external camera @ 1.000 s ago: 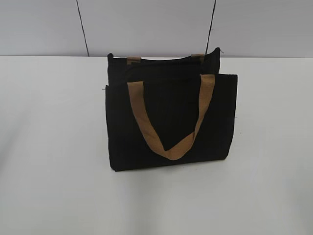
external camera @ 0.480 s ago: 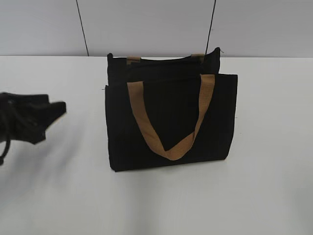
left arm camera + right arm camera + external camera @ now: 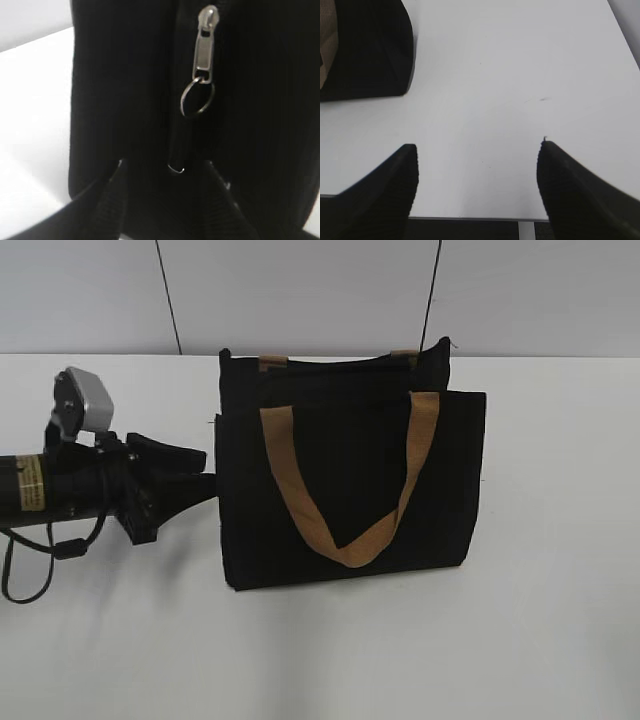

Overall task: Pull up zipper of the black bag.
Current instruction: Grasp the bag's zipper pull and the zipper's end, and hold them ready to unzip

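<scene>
The black bag (image 3: 350, 480) stands upright in the middle of the white table, its tan webbing handles (image 3: 350, 540) hanging over the front. My left gripper (image 3: 205, 472) is partly closed, its fingertips at the bag's left side. In the left wrist view the silver zipper pull with its round ring (image 3: 202, 65) hangs on the black zip track of that side (image 3: 125, 100), above and between my fingers (image 3: 165, 170), apart from them. My right gripper (image 3: 477, 155) is open and empty over bare table, with a corner of the bag (image 3: 370, 55) at the upper left of its view.
The white table (image 3: 540, 630) ends near my right gripper, where its front edge (image 3: 470, 218) shows. A grey panelled wall (image 3: 300, 290) stands behind the table.
My left arm has come in from the left edge of the exterior view and reached the bag's left side. The bag has not moved.
</scene>
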`<state>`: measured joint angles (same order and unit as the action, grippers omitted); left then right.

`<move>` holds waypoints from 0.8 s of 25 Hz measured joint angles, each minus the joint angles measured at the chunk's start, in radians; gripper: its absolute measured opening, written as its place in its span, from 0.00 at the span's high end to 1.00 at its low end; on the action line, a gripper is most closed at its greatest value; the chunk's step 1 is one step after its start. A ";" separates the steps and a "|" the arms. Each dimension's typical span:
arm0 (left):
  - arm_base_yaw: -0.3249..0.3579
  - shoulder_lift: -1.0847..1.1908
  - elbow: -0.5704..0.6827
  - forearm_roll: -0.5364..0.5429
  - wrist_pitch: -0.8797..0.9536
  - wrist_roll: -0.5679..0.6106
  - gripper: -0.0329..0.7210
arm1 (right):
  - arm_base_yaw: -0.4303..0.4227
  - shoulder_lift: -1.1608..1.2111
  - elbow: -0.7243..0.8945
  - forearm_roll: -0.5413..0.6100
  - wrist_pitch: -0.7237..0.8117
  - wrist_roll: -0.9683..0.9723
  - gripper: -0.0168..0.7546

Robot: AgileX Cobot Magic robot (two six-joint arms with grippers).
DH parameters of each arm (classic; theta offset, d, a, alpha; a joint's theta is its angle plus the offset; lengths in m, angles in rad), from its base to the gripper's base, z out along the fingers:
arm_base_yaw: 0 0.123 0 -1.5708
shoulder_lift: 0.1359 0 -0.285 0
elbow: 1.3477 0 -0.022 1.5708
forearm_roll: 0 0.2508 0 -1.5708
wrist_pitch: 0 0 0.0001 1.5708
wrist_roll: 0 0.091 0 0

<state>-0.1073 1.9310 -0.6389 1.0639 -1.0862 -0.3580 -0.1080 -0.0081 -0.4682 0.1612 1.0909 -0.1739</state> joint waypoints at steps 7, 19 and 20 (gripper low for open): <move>-0.052 0.115 -0.115 0.062 -0.017 -0.028 0.48 | 0.000 0.000 0.000 0.000 0.000 0.000 0.25; -0.098 0.167 -0.192 0.018 0.018 -0.049 0.92 | 0.000 0.000 0.000 0.000 0.000 0.000 0.26; -0.098 0.151 -0.185 0.021 0.025 -0.057 0.92 | 0.000 0.000 0.000 0.000 0.000 0.000 0.26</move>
<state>-0.2055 2.0823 -0.8241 1.0849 -1.0616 -0.4150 -0.1080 -0.0081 -0.4682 0.1612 1.0909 -0.1739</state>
